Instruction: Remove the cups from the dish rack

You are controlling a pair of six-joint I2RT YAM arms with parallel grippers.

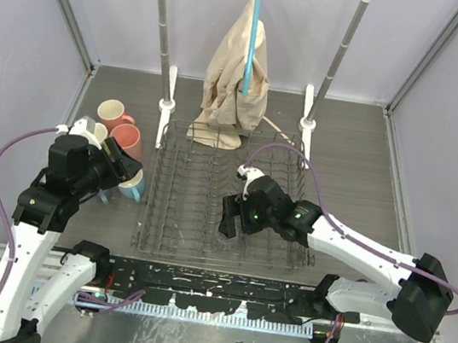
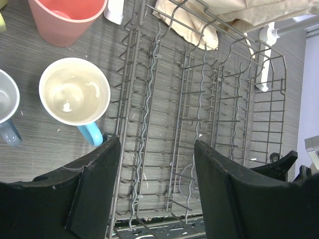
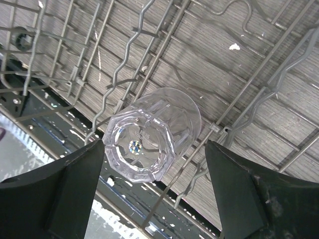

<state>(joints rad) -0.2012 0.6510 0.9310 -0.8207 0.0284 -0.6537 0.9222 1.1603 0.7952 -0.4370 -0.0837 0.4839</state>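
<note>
You see: grey wood-grain table (image 1: 365, 183), pale lilac walls (image 1: 27, 21); rail (image 1: 159, 32) with beige cloth (image 1: 234, 77) at back. Rack (image 1: 180, 207) centre. Glass (image 3: 149, 134) in rack, between spread fingers of right gripper (image 3: 154, 144), untouched. Mugs (image 1: 118, 133) on table left of rack. Left gripper (image 2: 157, 144) spread, empty, over rack's left edge.

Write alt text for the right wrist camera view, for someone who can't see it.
A clear glass lies in the wire dish rack, framed between the right gripper's two open black fingers. Grey table shows through the wires.
</note>
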